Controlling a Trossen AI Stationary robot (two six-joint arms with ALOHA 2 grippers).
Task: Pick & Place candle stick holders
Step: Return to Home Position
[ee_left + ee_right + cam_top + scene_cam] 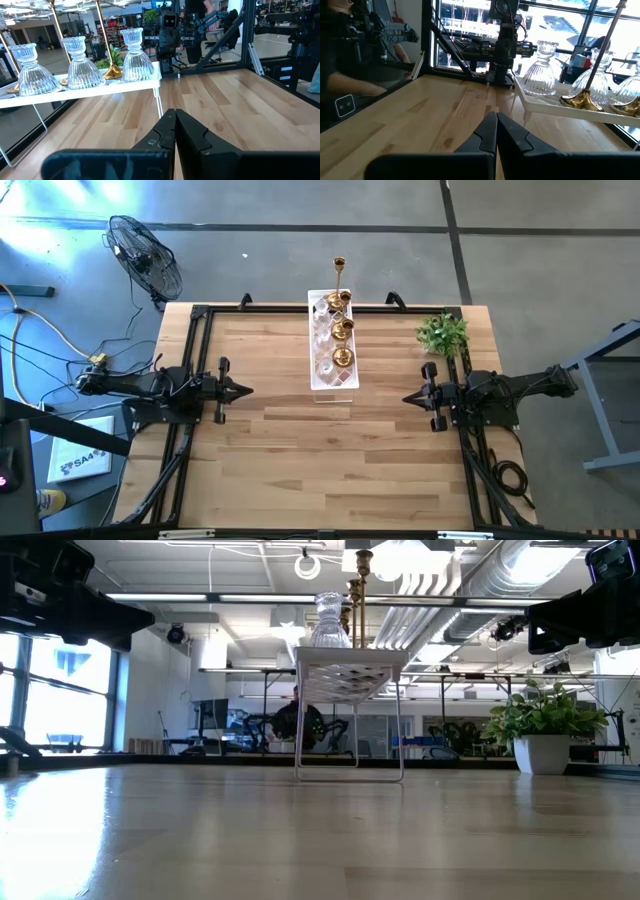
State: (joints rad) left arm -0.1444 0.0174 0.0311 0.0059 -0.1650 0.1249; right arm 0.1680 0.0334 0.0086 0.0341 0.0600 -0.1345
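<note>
The candle stick holders stand on a white raised tray at the table's far middle. Gold ones stand in a row, all of them tall with slim stems. Beside them stand clear glass ones, which also show in the right wrist view as glass holders next to a gold base. My left gripper is shut and level at the table's left, pointing toward the middle. My right gripper is shut and level at the table's right. Both hold nothing, and their tips are well short of the tray.
A small green plant in a white pot stands at the far right, near my right arm. The tray rests on thin wire legs. Black frame rails run along the table's sides. A fan stands on the floor beyond the far left corner.
</note>
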